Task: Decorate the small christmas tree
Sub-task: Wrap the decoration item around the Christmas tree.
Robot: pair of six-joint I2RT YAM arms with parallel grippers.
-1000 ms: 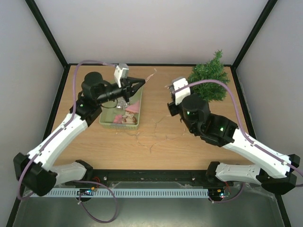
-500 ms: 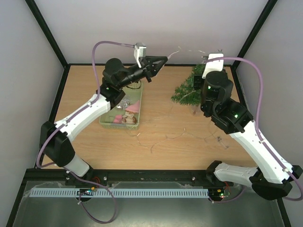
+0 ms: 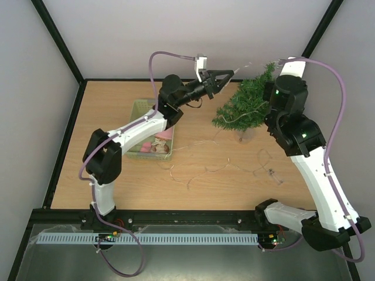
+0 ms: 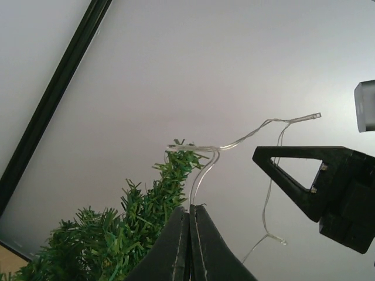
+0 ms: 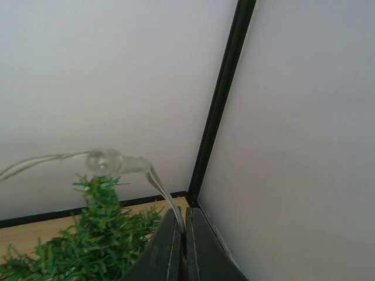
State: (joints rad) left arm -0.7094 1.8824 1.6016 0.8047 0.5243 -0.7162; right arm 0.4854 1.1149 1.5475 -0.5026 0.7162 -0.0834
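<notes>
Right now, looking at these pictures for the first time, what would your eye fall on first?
The small christmas tree stands at the table's far right, with both arms reaching over it. The left gripper and the right gripper are each shut on a thin string of clear lights stretched above the treetop. A pale green basket holding trinkets sits left of centre.

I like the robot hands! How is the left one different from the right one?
The left gripper pinches the light string left of the small christmas tree; the right gripper pinches it close to a bulb. The left arm reaches sideways over the basket; the right arm rises steeply. Both are shut on the string.
</notes>
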